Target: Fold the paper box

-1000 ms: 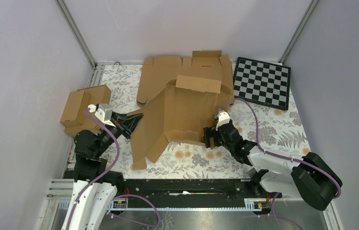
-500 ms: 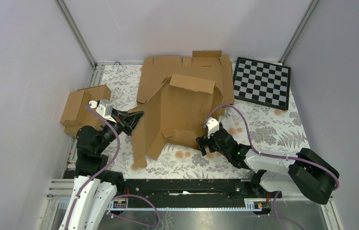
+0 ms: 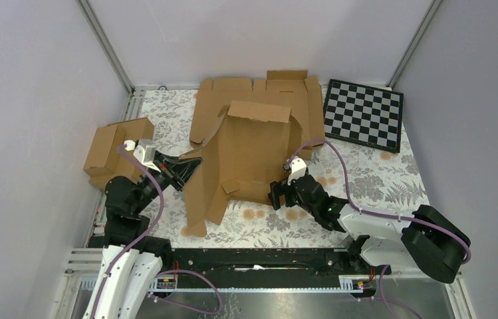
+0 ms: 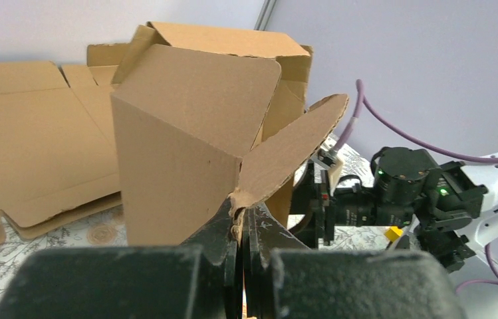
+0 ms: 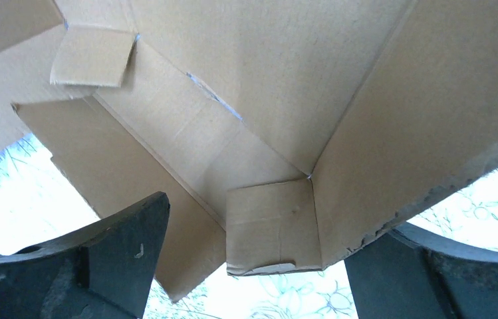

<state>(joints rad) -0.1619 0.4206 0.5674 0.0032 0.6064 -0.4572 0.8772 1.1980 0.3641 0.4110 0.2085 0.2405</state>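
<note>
The paper box (image 3: 249, 156) is brown cardboard, partly folded and tilted up in the middle of the table, its flaps hanging toward the near left. My left gripper (image 3: 193, 164) is shut on a rounded side flap (image 4: 286, 149) at the box's left edge; the pinch shows in the left wrist view (image 4: 241, 222). My right gripper (image 3: 278, 197) is open at the box's near right edge. In the right wrist view its fingers (image 5: 116, 246) stand wide apart, with a small box flap (image 5: 272, 226) between and above them.
A wider flat cardboard blank (image 3: 223, 100) lies behind the box. Two joined small brown boxes (image 3: 110, 149) sit at the far left. A checkerboard (image 3: 364, 113) lies at the back right. The floral tablecloth (image 3: 366, 179) covers the table, walled on three sides.
The right gripper has moved slightly left along the box's near edge. The box has kept about the same shape and height. The left gripper has kept its hold.
</note>
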